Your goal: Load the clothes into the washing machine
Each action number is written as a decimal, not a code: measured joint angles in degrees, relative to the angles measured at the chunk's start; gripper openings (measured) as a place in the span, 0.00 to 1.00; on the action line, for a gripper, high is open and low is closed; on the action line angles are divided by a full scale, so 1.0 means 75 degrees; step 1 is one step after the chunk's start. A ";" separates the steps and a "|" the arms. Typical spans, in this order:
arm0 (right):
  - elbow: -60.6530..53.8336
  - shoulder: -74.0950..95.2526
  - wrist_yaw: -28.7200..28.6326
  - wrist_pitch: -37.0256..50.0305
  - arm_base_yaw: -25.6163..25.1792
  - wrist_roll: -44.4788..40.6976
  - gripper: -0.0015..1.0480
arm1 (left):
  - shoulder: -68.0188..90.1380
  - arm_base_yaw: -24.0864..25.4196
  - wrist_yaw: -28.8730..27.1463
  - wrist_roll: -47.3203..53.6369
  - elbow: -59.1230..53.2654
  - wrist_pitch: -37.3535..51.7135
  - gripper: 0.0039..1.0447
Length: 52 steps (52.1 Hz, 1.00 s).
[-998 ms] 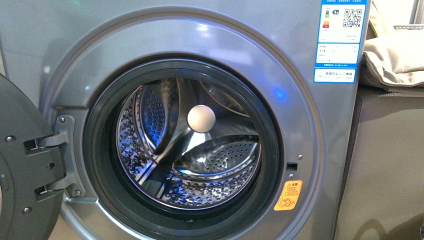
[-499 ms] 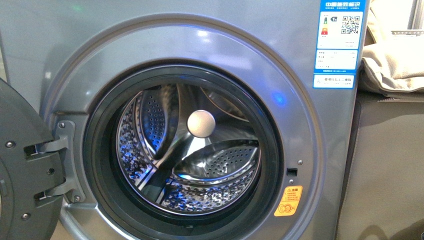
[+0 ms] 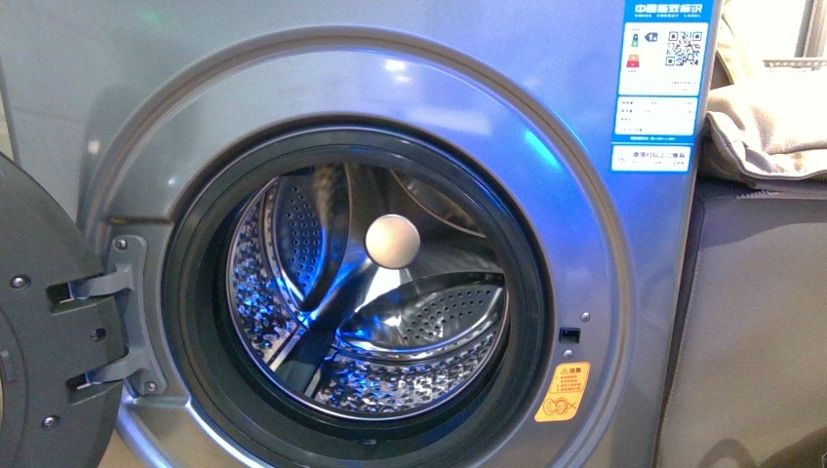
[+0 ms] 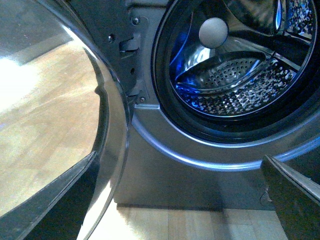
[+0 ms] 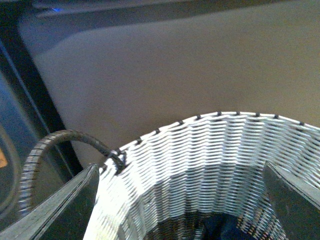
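The pale wooden floor (image 4: 175,225) carries the silver-grey washing machine (image 4: 165,182); its base rests directly on the boards.

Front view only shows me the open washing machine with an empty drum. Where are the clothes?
Observer: The right wrist view looks into a woven basket; the clothes, dark blue, just show at its bottom.
Operator: Is the robot holding them?
Observer: No. The right arm's fingers hang apart over the basket, nothing between them.
Operator: And the other arm?
Observer: The left arm's fingers are open too, low in front of the washing machine, beside its door.
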 joint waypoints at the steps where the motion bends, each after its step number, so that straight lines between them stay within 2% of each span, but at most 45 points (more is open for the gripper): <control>1: 0.0076 0.0245 0.0015 0.0070 -0.0055 -0.0003 0.93 | 0.0000 0.0000 0.0000 0.0000 0.0000 0.0000 0.94; 11: 0.0901 0.3611 0.0612 0.0580 -0.0455 -0.0367 0.93 | 0.0000 0.0000 0.0000 0.0000 0.0000 0.0000 0.94; 20: 0.2259 0.6956 0.1428 0.0854 -0.0399 -0.0519 0.93 | 0.0000 0.0000 0.0000 0.0000 0.0000 0.0000 0.94; 37: 0.3716 0.9772 0.2492 0.0854 0.0460 -0.0411 0.93 | 0.0000 0.0000 0.0000 0.0000 0.0000 0.0000 0.94; 52: 0.4782 1.1293 0.2882 0.0487 0.0831 -0.0093 0.93 | 0.0000 0.0000 0.0000 0.0000 0.0000 0.0000 0.94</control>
